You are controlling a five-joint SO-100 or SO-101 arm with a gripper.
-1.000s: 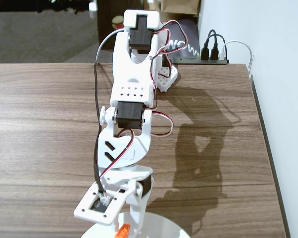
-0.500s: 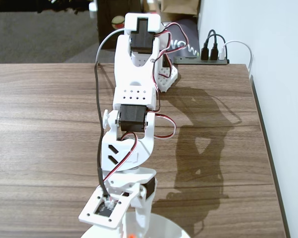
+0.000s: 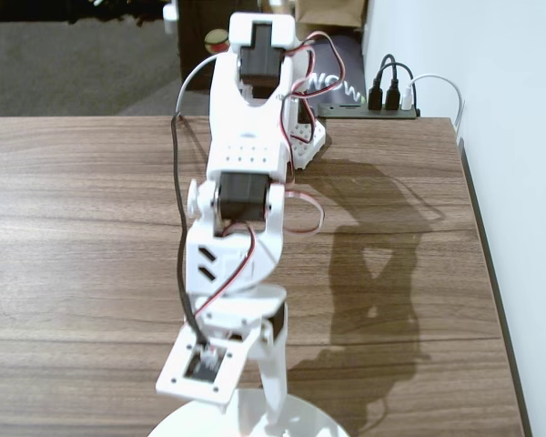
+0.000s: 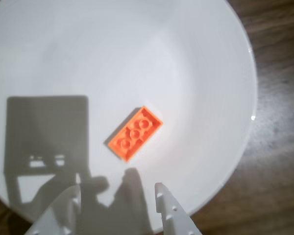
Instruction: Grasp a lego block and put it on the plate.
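Observation:
In the wrist view the orange lego block (image 4: 135, 133) lies flat, hollow underside up, near the middle of the white plate (image 4: 206, 63), free of the gripper. My gripper (image 4: 118, 188) hangs above the plate's near side, open, with nothing between its two white fingers (image 4: 169, 208). In the fixed view the white arm reaches toward the camera and the gripper (image 3: 255, 401) sits over the plate (image 3: 314, 423), whose rim shows at the bottom edge. The block is below the frame in that view.
A dark wood table (image 3: 73, 228) surrounds the plate. A white wall (image 3: 491, 91) runs along the right side. A power strip with plugs (image 3: 391, 100) lies at the table's far edge behind the arm's base.
The arm has risen and shifted slightly right. The orange block, seen between the fingers a second ago, is no longer visible in the fixed view; it lies loose on the plate.

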